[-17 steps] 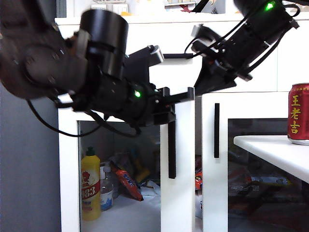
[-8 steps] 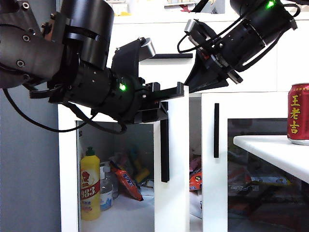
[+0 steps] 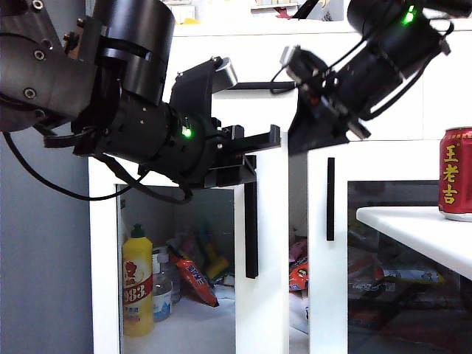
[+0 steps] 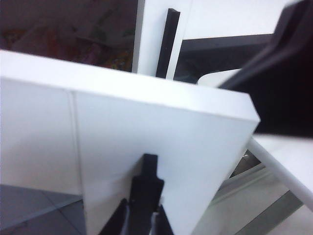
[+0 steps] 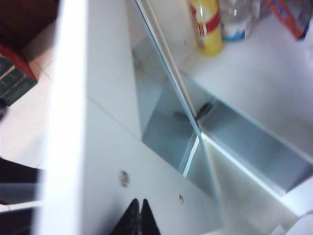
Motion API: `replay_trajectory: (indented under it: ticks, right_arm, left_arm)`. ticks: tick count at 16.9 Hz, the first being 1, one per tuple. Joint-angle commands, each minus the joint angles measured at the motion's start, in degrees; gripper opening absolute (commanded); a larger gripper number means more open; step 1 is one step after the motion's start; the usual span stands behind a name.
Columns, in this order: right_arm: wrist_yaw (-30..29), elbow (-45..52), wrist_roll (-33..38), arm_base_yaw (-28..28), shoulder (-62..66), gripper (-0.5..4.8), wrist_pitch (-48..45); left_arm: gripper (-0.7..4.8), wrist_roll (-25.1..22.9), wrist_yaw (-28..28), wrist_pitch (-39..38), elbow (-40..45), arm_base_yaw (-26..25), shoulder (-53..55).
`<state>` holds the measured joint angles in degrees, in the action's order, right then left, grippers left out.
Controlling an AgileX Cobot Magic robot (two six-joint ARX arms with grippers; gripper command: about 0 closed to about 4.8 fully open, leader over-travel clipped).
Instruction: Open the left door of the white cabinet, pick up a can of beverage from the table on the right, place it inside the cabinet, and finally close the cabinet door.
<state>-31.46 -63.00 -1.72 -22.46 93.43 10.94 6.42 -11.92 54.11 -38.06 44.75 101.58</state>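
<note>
The left door [image 3: 269, 243] of the white cabinet [image 3: 383, 96] stands swung out toward me, at a slant in the exterior view, its black bar handle [image 3: 251, 215] facing the camera. My left gripper [image 3: 254, 140] sits at the door's top corner, jaws pinched nearly together on the upper end of that handle, which my left wrist view shows running up between them [image 4: 146, 196]. I judge that grip is there to drag the door open and hold it from swinging back. My right gripper [image 3: 310, 136] hangs just beside the door's top on the other side, jaws shut on nothing; in its wrist view the tips [image 5: 138, 218] lie against the white inner face of the door, apparently to push it wider.

The can of beverage [image 3: 456, 173] waits upright on the table [image 3: 420, 232] at the right, well apart from both arms, not yet picked up.

Inside the opened compartment a yellow bottle [image 3: 138, 284] stands at the front left, a small clear bottle [image 3: 162, 291] just beside it, and a red snack packet [image 3: 195, 279] leans behind. Those crowd the left; the shelf floor nearer the middle looks free for the can. The twin door [image 3: 330, 243] remains closed, and the open door itself has its gap on the right, on the can's side.
</note>
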Motion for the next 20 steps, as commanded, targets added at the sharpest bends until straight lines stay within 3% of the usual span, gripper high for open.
replay_trajectory:
  ticks: [1, 3, 6, 9, 10, 11, 12, 14, 16, 20]
  right_arm:
    - [-4.5, 0.0, 2.3, -0.8, 1.7, -0.02, 1.8]
    - [-6.3, -0.1, 3.3, -1.6, 1.7, -0.02, 0.6]
    - [-5.6, -0.2, 3.9, -4.4, 1.7, -0.02, 1.0]
    - [-4.2, -0.2, 3.8, -7.4, 1.7, -0.02, 0.8]
    - [-4.3, -0.2, 3.9, -7.6, 1.7, -0.02, 0.9]
    - [-4.7, -0.2, 4.0, -7.6, 1.7, -0.02, 0.9]
    - [-4.6, -0.2, 4.5, -7.5, 1.7, -0.02, 0.9]
    - [-4.7, -0.2, 4.8, -7.5, 1.7, -0.02, 0.9]
    - [-4.9, -0.2, 5.7, -7.6, 1.7, -0.02, 1.0]
    - [-4.9, -0.2, 6.4, -7.6, 1.7, -0.02, 0.9]
  left_arm:
    - [-0.06, 0.9, -4.3, 3.6, -1.1, -0.9, -1.3]
    - [-0.06, 1.1, -2.9, 2.5, -1.1, -0.9, -1.4]
    - [-0.05, 1.6, -2.0, -9.4, -1.1, -0.8, -2.8]
    - [0.17, 1.5, 1.7, -11.3, -1.1, -0.8, -2.9]
    - [0.98, 1.5, 2.0, -12.4, -1.1, -0.9, -3.0]
    - [4.13, 1.5, 2.3, -13.7, -0.9, -0.8, -3.0]
    - [4.79, 1.5, 3.2, -14.4, -0.4, -0.8, -3.0]
    - [4.79, 1.5, 6.4, -19.6, -0.1, -0.9, -3.8]
    - [4.79, 1.6, 8.3, -34.3, 0.3, -0.8, -8.6]
    - [4.79, 3.3, 14.8, -52.7, 5.0, -0.3, -28.1]
